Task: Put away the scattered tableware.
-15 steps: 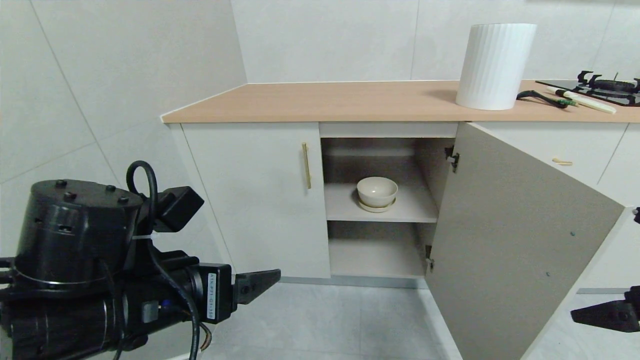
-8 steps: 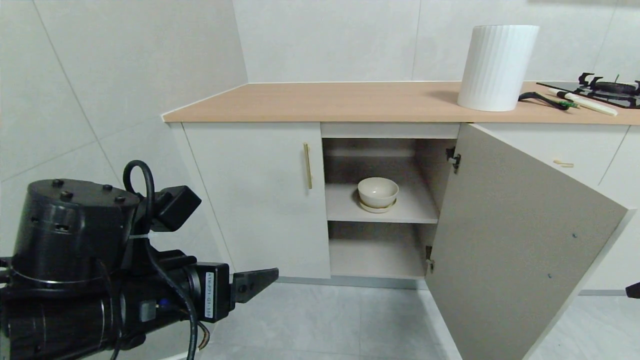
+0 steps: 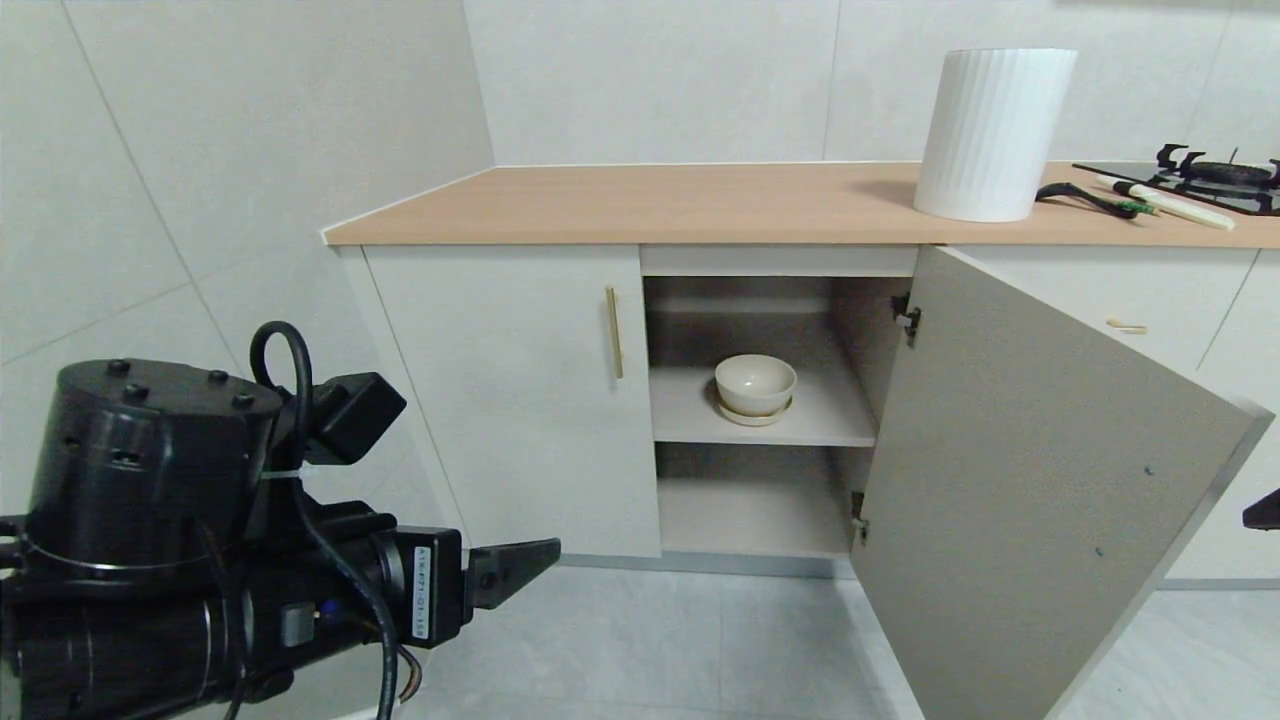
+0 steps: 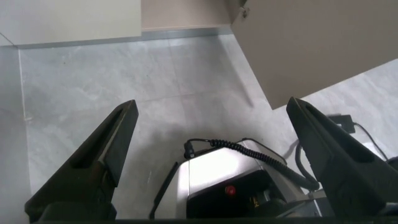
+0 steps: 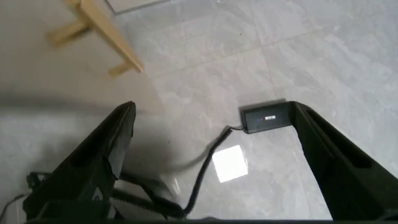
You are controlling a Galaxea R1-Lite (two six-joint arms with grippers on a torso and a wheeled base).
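1. The left arm sits low at the robot's left, well short of the cabinet [image 3: 760,262]. Its forearm lies roughly level, and the left tool [image 3: 515,570] points across the floor [image 3: 650,640] toward the cabinet's base.
2. In the left wrist view the left tool's fingers [image 4: 93,162] are spread wide, with floor tiles and part of the robot's own base between them; it is released and holds nothing.
3. A dark tip of the right tool [image 3: 1262,510] shows at the far right, beyond the edge of the open door [image 3: 1020,470].
4. In the right wrist view the right tool's fingers [image 5: 93,162] also stand wide apart over the floor, released and holding nothing. A pale gold handle [image 5: 102,34] sits nearby.
5. The bowl [image 3: 755,383] stands upright on a small plate [image 3: 752,414] on the cabinet's middle shelf [image 3: 830,415], well apart from both tools.
6. The cabinet's left door [image 3: 520,400] is closed.
7. On the wooden surface [image 3: 650,205] above stand a white ribbed container [image 3: 990,133] and, beside it, some utensils [image 3: 1165,202] next to a stove [image 3: 1215,170].
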